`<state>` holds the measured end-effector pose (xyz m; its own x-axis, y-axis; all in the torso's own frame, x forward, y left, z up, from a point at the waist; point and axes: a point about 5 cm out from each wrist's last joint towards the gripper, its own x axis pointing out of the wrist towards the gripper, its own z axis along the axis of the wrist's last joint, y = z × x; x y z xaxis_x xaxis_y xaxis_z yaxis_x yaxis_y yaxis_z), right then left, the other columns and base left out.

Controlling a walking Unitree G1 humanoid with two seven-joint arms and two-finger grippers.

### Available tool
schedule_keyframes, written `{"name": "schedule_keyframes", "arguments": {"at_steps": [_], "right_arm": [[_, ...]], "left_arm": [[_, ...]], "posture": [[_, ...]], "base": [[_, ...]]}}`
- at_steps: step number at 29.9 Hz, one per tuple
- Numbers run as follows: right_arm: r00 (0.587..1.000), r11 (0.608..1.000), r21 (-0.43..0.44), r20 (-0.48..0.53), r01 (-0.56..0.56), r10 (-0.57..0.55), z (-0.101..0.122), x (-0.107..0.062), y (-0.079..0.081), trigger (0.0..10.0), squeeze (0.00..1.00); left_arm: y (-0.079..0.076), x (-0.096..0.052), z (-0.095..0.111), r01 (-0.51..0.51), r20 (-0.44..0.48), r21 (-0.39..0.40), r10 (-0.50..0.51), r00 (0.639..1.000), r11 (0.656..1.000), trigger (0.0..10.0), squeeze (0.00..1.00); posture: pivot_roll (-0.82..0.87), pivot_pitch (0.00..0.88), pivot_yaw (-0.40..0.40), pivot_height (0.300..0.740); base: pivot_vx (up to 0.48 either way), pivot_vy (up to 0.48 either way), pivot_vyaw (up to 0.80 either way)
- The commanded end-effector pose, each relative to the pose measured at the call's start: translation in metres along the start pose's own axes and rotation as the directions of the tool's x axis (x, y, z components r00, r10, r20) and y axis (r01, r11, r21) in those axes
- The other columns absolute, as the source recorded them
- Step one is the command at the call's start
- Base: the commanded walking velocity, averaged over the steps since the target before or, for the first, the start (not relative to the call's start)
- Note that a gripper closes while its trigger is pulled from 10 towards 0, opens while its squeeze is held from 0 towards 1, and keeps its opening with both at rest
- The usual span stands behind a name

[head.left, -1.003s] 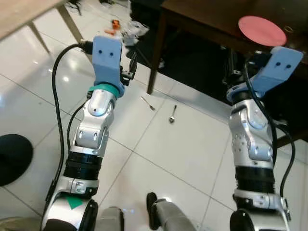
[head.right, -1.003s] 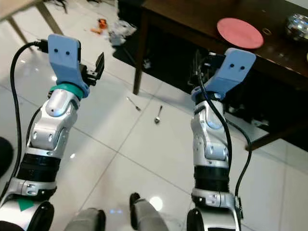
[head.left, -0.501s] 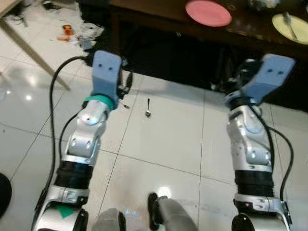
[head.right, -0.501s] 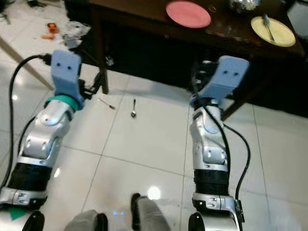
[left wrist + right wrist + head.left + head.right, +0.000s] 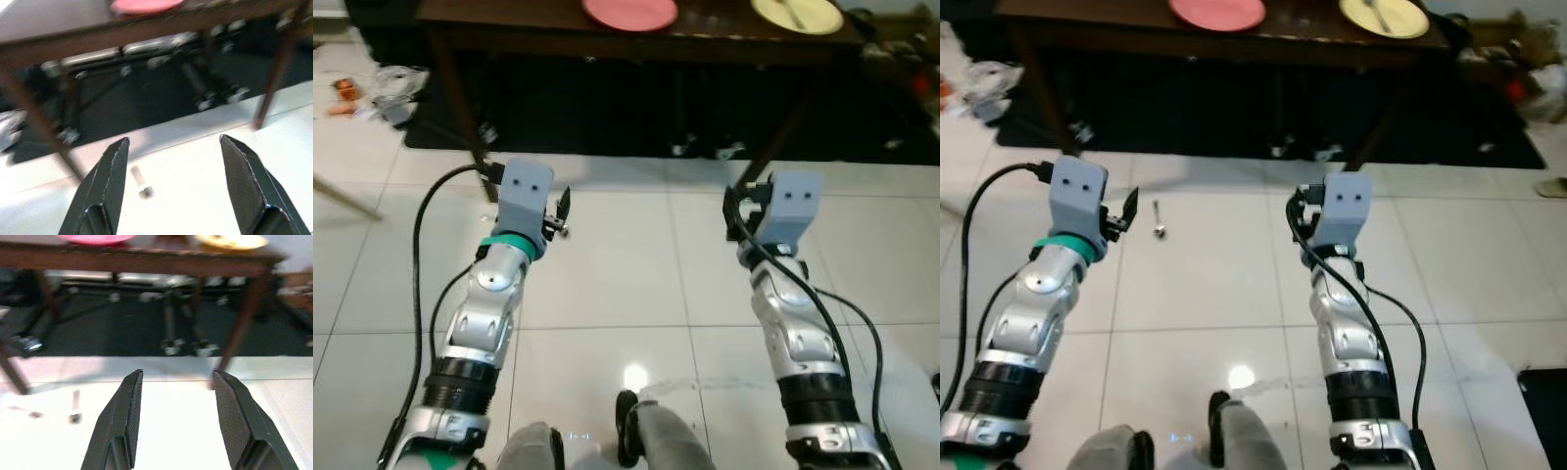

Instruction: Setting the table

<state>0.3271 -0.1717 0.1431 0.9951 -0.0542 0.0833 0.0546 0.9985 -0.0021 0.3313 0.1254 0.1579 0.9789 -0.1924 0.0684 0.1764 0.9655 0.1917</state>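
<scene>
Right eye view looks down on a white tiled floor [image 5: 1489, 245] with a long dark wooden bench [image 5: 1136, 37] running across the far side. Beneath the bench lies a dark mat [image 5: 1234, 108], and metal legs on castors [image 5: 186, 345] stand on it. Both silver arms are raised in front of the robot, each ending in a blue wrist housing. The left gripper [image 5: 171, 171] hovers above the tiles with its jaws spread wide and nothing between them; the right gripper [image 5: 176, 401] is held the same way, jaws apart and empty, pointing toward the bench's underside. On the bench top sits a pink plate [image 5: 1217, 12] toward the left, and well apart from it to the right a pale yellow plate [image 5: 1383, 15] with a utensil [image 5: 1378, 12] lying across it. Some crumpled litter [image 5: 386, 83] lies on the floor past the bench's left end. A spoon [image 5: 1158, 217] lies on the tiles just in front of the bench, near the left gripper and not touching it.
</scene>
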Motion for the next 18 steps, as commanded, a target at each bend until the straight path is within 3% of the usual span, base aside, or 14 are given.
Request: {"name": "schedule_keyframes", "arguments": {"at_steps": [1,3,10,16,18], "right_arm": [[1.0,1.0,-0.005,-0.005,0.005,-0.005,-0.004,-0.003,-0.001,10.0,0.0],[1.0,1.0,0.022,0.027,0.009,-0.01,-0.001,-0.002,-0.001,10.0,0.0],[0.982,0.995,0.095,0.185,0.012,-0.03,0.026,0.001,0.002,10.0,0.0],[0.979,0.995,0.098,0.202,0.014,-0.034,0.032,0.005,0.002,10.0,0.0],[0.979,0.995,0.101,0.201,0.012,-0.032,0.032,0.006,0.003,10.0,0.0]], "left_arm": [[0.001,-0.001,-0.003,-0.011,0.001,0.002,0.011,1.0,1.0,10.0,0.0],[0.003,0.0,-0.001,-0.025,0.015,-0.003,0.025,1.0,1.0,10.0,0.0],[0.001,0.002,0.005,0.026,0.055,0.017,-0.027,0.998,1.0,10.0,0.0],[-0.004,0.001,0.003,0.091,0.043,-0.006,-0.091,0.995,0.996,10.0,0.0],[-0.012,-0.002,0.001,0.154,0.04,0.028,-0.155,0.987,0.988,10.0,0.0]], "posture": [[0.14,0.11,-0.022,0.74],[0.14,0.111,-0.023,0.74],[0.14,0.112,-0.014,0.74],[0.17,0.114,-0.013,0.74],[0.18,0.119,-0.018,0.74]], "base": [[0.0,0.0,-0.8],[0.0,0.0,-0.63],[0.0,0.0,0.0],[0.0,0.0,0.0],[0.0,0.0,0.0]]}}
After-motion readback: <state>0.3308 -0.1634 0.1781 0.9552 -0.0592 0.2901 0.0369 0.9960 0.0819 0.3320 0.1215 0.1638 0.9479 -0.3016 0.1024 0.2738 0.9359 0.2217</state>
